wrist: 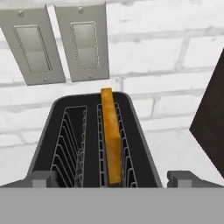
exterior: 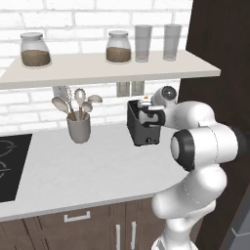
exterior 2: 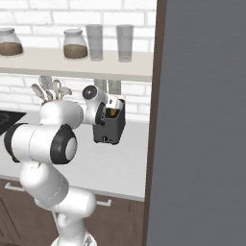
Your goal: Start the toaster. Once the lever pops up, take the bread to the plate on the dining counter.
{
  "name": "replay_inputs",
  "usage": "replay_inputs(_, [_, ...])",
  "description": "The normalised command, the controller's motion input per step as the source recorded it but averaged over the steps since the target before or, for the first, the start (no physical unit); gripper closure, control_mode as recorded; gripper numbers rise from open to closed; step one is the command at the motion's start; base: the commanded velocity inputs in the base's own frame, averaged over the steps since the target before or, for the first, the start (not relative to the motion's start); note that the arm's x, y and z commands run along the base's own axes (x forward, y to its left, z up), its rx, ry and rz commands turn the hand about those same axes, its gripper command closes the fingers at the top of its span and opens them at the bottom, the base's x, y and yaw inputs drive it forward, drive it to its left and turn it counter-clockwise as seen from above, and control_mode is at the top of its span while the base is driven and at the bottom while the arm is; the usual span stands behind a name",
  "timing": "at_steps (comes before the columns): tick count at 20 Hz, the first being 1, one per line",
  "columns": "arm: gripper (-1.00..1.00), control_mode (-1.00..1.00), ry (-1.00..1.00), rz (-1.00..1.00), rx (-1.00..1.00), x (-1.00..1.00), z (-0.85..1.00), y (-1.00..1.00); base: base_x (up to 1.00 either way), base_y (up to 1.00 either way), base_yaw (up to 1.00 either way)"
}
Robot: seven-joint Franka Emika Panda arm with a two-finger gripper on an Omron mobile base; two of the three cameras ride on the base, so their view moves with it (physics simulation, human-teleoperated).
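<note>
Gripper [wrist: 112, 178] spread wide, grasping nothing, hovering over boxy dark grey toaster [wrist: 46, 135] at frame centre; thin tan-orange bread slice [wrist: 111, 135] stands upright in its right slot, below two wall switch plates [wrist: 57, 41].

Open counter [exterior: 73, 171] left of the toaster [exterior: 139, 129]; dark cabinet wall [exterior: 219, 44] crowds its right, shelf [exterior: 97, 68] overhead.

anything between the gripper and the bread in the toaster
Nothing. In the hand view the open gripper hangs directly over the toaster, with a clear gap down to the bread standing in its slot.
</note>
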Motion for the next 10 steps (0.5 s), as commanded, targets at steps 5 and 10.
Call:
replay_inputs(5, [-1.0,-1.0,0.06,0.0,0.0,0.18,0.0,0.0,0.0,0.0,0.0])
replay_inputs(10, [-1.0,-1.0,0.01,0.0,0.0,0.09,-0.02,0.0,0.0,0.0,0.0])
